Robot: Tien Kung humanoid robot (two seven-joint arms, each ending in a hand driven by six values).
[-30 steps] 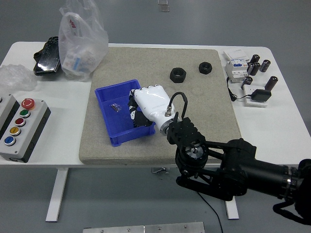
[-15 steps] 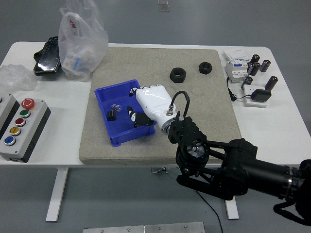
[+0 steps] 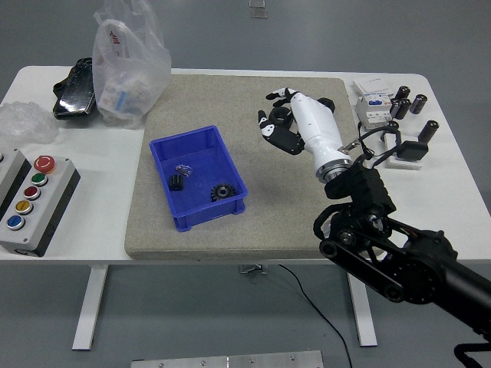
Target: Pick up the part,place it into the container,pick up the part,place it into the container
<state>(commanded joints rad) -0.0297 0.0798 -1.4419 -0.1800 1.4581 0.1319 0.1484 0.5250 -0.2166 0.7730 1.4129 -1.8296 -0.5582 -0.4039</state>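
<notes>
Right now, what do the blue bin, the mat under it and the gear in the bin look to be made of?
The blue bin looks like moulded plastic: uniform saturated colour, slight sheen on its rim. The mat looks like felt or foam: speckled beige, matte, thick soft edge. The gear looks like dark metal, though black plastic cannot be ruled out.

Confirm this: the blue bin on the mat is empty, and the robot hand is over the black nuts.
Not quite. The head view shows the blue bin is not empty: it holds a black gear and smaller parts. The right robot hand is over the black nuts.
</notes>
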